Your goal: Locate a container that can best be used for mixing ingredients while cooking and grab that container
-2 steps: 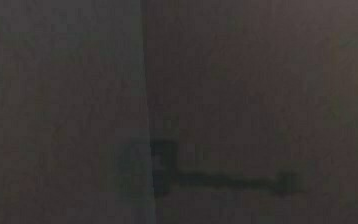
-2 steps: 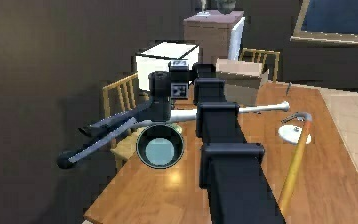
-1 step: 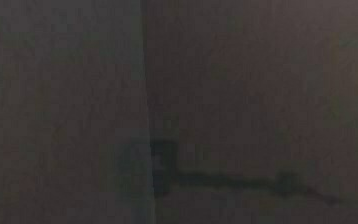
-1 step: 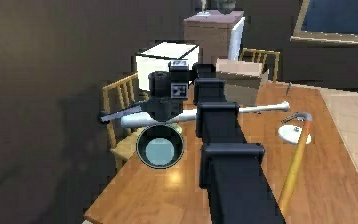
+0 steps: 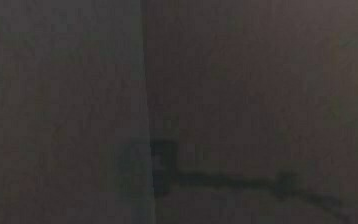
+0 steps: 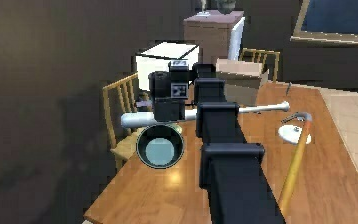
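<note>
A dark round bowl (image 6: 160,147) with a pale blue-grey inside stands on the wooden table (image 6: 317,195), just left of the arm's dark bar. The arm reaches up across the table to two white marked squares. Left of them is the gripper (image 6: 150,99), in front of a chair back and a white box, farther out than the bowl. I cannot tell whether it holds anything. A long pale bat-shaped thing (image 6: 257,108) lies across the table under the arm.
A white box (image 6: 167,57) and a cardboard box (image 6: 237,75) stand at the table's far end. A yellow-handled tool (image 6: 299,158) lies at the arm side view's right. Wooden chairs (image 6: 119,100) flank the table. A cabinet (image 6: 213,32) is behind. A dark wall (image 5: 77,90) faces the forward view.
</note>
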